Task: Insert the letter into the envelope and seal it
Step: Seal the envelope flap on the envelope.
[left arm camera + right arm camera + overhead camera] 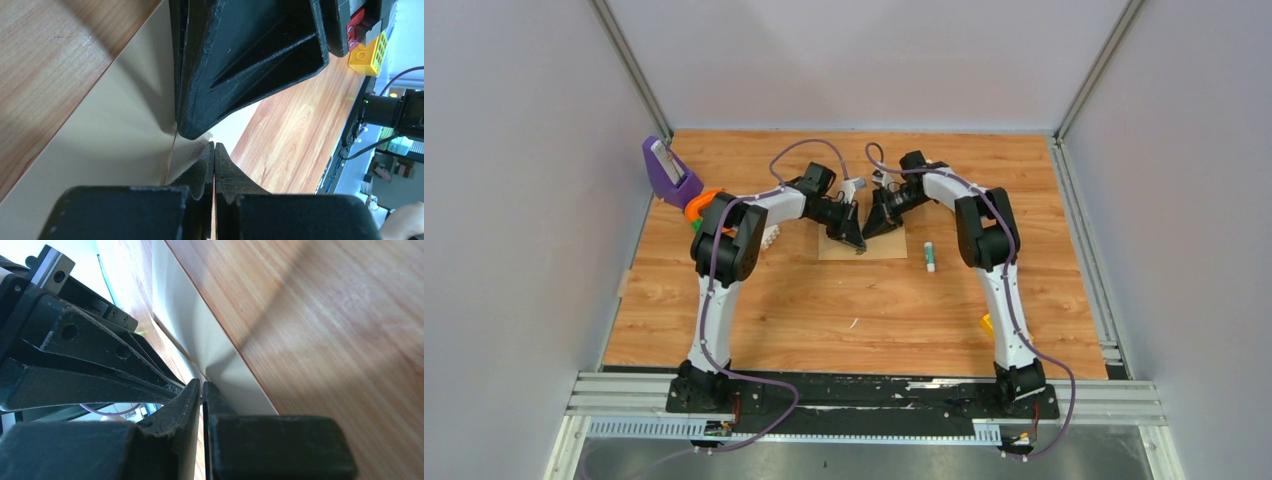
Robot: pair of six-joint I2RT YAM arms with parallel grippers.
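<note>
The tan envelope [886, 247] lies flat on the wooden table, mid-way back. Both grippers meet tip to tip over its middle. My left gripper [857, 243] is shut, its fingertips [206, 159] pressed together right at the envelope's [100, 150] surface; nothing shows between them. My right gripper [871, 231] is shut, with only a thin slit between its fingers [192, 395]. A paper edge of the envelope [225, 365] runs into that slit. A pale strip [234, 126] shows past the fingertips; whether it is the letter I cannot tell.
A white glue stick [930, 256] lies just right of the envelope. A purple holder [667, 172] and orange parts [701, 205] stand at the left edge. A small yellow block [987, 323] sits near the right arm. Grey walls enclose the table.
</note>
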